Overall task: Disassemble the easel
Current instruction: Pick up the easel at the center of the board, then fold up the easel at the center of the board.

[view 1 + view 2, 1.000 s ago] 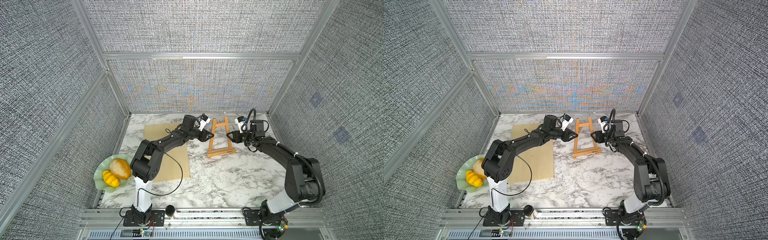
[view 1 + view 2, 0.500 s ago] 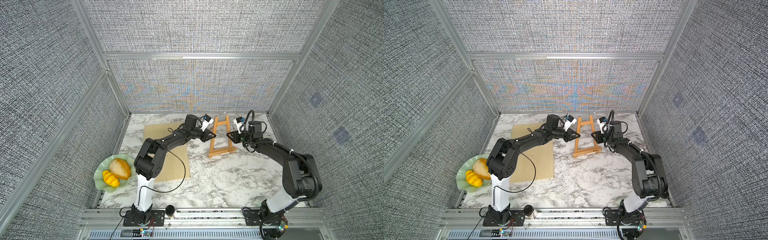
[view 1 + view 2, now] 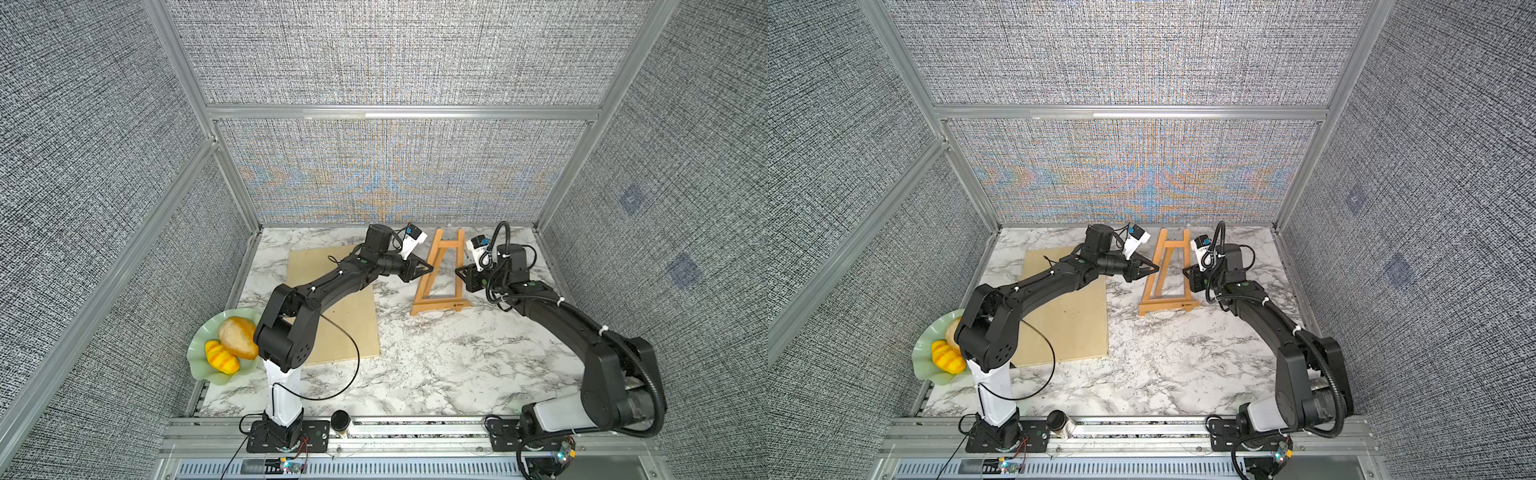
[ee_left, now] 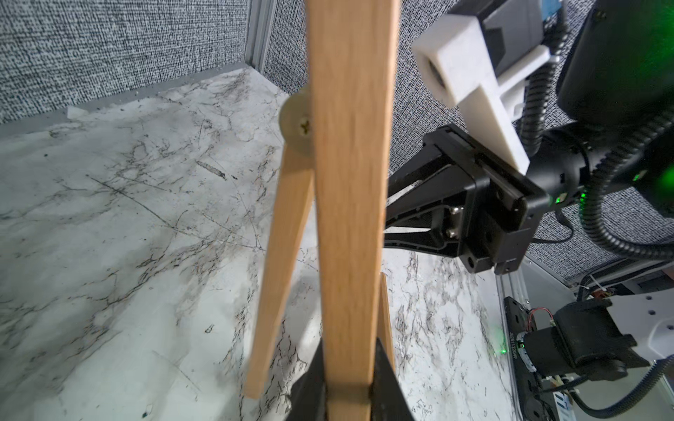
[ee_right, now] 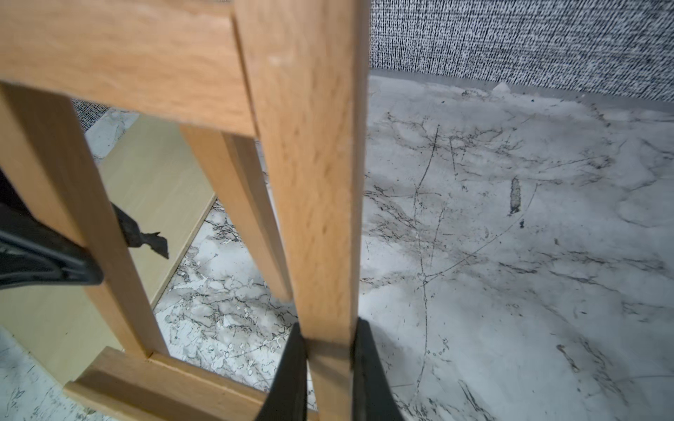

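**Hazards.** The easel (image 3: 424, 284) is held upright above the marble table top (image 3: 436, 365), in the upper middle of both top views, close to the back wall and just right of the plywood board (image 3: 332, 316).

- It is gripped on both slanted legs at about mid-height. In my judgement an uneven pull could tip it or knock the ledge bar (image 3: 439, 306) against the marble.
- The fingers are narrow against smooth wood. If the crossbar joints resist, a leg could slip through the grip.
- The rear strut (image 4: 281, 273) hangs from a screw with a washer (image 4: 301, 127). It may swing loose while the frame is lifted.
- The two sets of fingertips face each other with only the frame between them. An inward push could bring them into contact.

**Left gripper** (image 3: 429, 269): it reaches in from the left of the frame. The left wrist view shows its fingers (image 4: 383, 379) pressed against both faces of the left leg, nearly closed and grasping that leg.

**Right gripper** (image 3: 459, 272): it comes in from the right. The right wrist view shows its fingers (image 5: 291, 368) clamped tight on the right leg, well above the ledge.

Neither gripper touches the board. The green dish of fruit (image 3: 199, 365), at lower left, lies well apart.
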